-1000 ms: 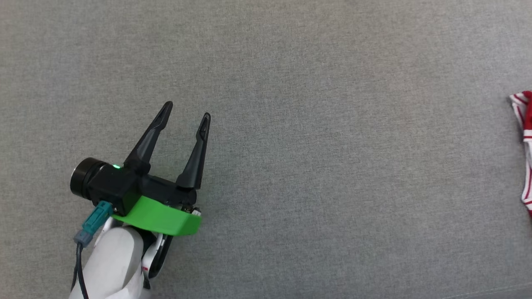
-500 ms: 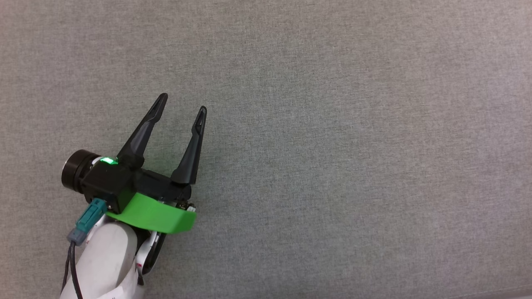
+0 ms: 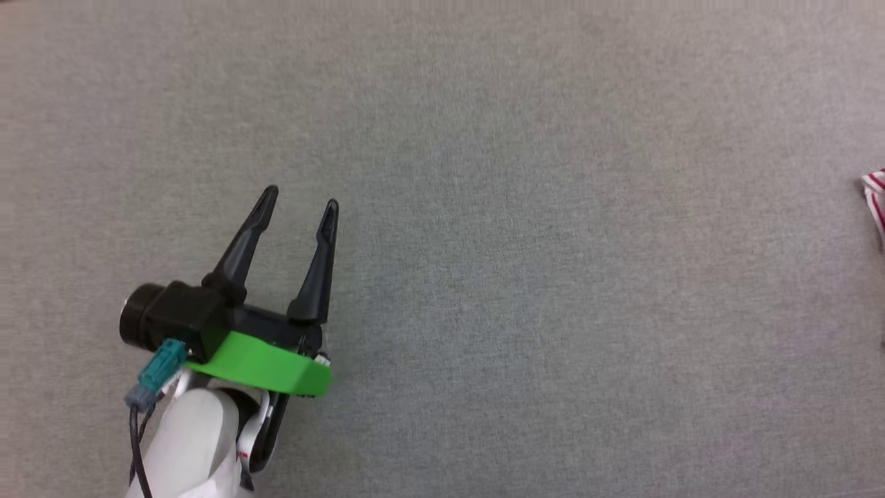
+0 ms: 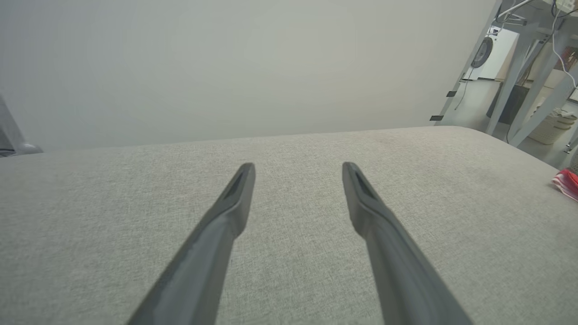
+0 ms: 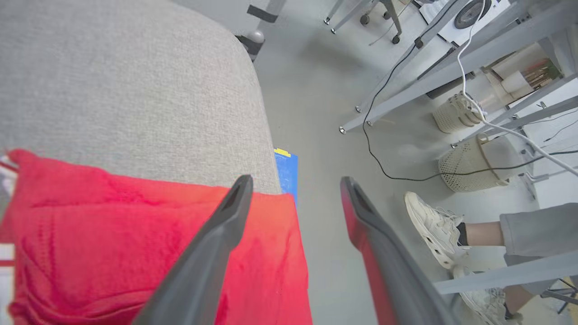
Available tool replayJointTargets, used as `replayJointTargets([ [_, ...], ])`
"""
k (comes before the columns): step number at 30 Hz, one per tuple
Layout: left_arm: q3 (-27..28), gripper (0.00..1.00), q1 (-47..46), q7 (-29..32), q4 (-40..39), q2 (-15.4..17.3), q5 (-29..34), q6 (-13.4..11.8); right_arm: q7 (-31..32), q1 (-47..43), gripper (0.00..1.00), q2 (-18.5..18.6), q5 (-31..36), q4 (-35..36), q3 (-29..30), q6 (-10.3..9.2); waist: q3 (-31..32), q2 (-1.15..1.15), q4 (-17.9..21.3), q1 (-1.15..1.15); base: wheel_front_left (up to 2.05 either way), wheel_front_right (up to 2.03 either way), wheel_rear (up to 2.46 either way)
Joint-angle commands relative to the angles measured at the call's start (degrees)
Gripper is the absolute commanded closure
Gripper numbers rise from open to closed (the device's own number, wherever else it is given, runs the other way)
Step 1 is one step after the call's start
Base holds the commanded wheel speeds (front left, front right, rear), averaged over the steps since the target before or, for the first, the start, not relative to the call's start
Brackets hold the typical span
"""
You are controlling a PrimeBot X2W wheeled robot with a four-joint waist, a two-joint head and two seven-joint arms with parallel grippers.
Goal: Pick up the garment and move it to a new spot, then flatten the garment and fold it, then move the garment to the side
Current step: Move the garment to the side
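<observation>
Right wrist view showed right fingers (image 5: 216, 243) apart over the limp, light jersey (image 5: 113, 234) at the cushion's (image 5: 113, 81) edge; left fingers (image 4: 226, 216) apart too. Pinching a hem seemed best.

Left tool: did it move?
Cannot tell. The left tool sits a little lower in the head view, but the camera may have shifted, and the plain grey surface gives no fixed mark.
</observation>
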State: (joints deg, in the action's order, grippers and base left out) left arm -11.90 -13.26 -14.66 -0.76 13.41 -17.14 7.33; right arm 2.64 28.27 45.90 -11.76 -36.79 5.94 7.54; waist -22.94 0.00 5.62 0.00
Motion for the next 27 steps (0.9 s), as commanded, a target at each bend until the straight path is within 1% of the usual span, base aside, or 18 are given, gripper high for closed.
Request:
replayJointTargets([
  [1, 0.7, 0.0, 1.2, -0.3, 0.4, -0.6, -0.4, 0.1, -0.6, 1.0, 0.0, -1.2, -1.3, 2.0, -0.7, -0.05, 5.7, 0.0, -1.4, 0.0, 0.0, 0.0, 0.0],
  [7, 3.2, 0.0, 5.0, -0.3, 2.9, -2.1, -0.3, -0.2, -1.9, -1.9, 0.0, -7.5, -8.2, 14.2, -1.1, -0.05, 12.1, 0.0, -3.1, 0.0, 0.0, 0.0, 0.0],
  [8, 3.5, 0.0, 5.4, -0.3, 3.4, -2.1, 0.0, -0.4, -1.9, -2.7, 0.0, -8.5, -8.5, 16.1, -1.2, -0.05, 12.8, 0.0, -3.4, 0.0, 0.0, 0.0, 0.0],
  [11, 4.6, 0.0, 6.7, -0.3, 4.5, -2.6, 0.3, -0.7, -2.2, -5.6, 0.0, -13.0, -9.4, 22.6, -0.9, -0.05, 14.7, 0.0, -4.2, 0.0, 0.0, 0.0, 0.0],
  [14, 5.5, 0.0, 7.9, -0.3, 5.3, -3.3, 0.2, -0.8, -4.2, -9.5, 0.0, -17.3, -10.1, 29.4, -1.1, -0.05, 16.2, 0.0, -5.2, 0.0, 0.0, 0.0, 0.0],
  [16, 6.5, 0.0, 8.8, -0.3, 5.8, -4.1, -0.4, -0.9, -5.0, -12.3, 0.0, -20.1, -10.1, 32.6, -1.4, -0.05, 17.2, 0.0, -5.8, 0.0, 0.0, 0.0, 0.0],
  [20, 7.1, 0.0, 10.1, -0.3, 6.4, -4.7, -0.2, -0.7, -6.2, -17.9, 0.0, -25.3, -9.6, 36.5, -2.2, -0.05, 18.6, 0.0, -7.0, 0.0, 0.0, 0.0, 0.0],
  [24, 7.5, 0.0, 11.1, -0.3, 7.2, -5.2, 0.6, -0.6, -8.0, -22.8, 0.0, -30.4, -9.7, 37.6, -2.7, -0.05, 19.6, 0.0, -7.8, 0.0, 0.0, 0.0, 0.0],
  [27, 7.7, 0.0, 11.7, -0.3, 7.6, -5.6, 1.1, -0.4, -9.6, -25.7, 0.0, -33.3, -9.4, 37.6, -3.7, -0.05, 20.2, 0.0, -8.2, 0.0, 0.0, 0.0, 0.0],
])
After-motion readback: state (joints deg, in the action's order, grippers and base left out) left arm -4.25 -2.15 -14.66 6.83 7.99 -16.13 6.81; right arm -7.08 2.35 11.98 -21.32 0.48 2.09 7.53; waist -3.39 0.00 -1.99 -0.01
